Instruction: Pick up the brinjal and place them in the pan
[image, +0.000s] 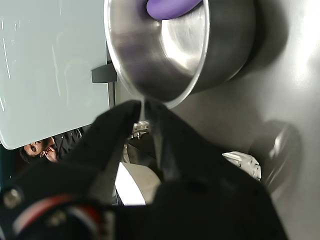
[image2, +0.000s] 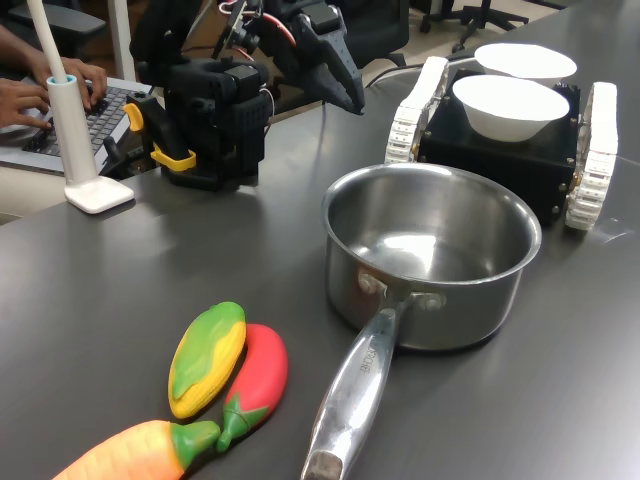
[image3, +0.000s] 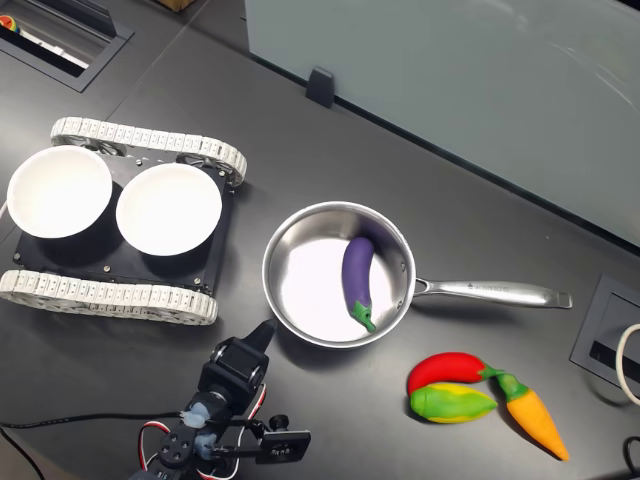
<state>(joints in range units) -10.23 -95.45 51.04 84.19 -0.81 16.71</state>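
1. Where the second exterior view's left side begins, two white bowls (image3: 59, 192) sit on a tracked base (image3: 120, 290).
2. Lower left of centre, the gripper (image3: 262, 334) points at the pan (image3: 290, 310), its jaws together and holding nothing.
3. At centre, the brinjal (image3: 357, 274) lies inside the pan, stem toward the frame's bottom.
4. Lower right, a chilli (image3: 446, 367), corn (image3: 452, 403) and carrot (image3: 536, 417) lie clustered on the table (image3: 300, 130), below the pan's handle.

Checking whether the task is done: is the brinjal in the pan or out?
In. The second exterior view shows the brinjal lying on the pan floor.
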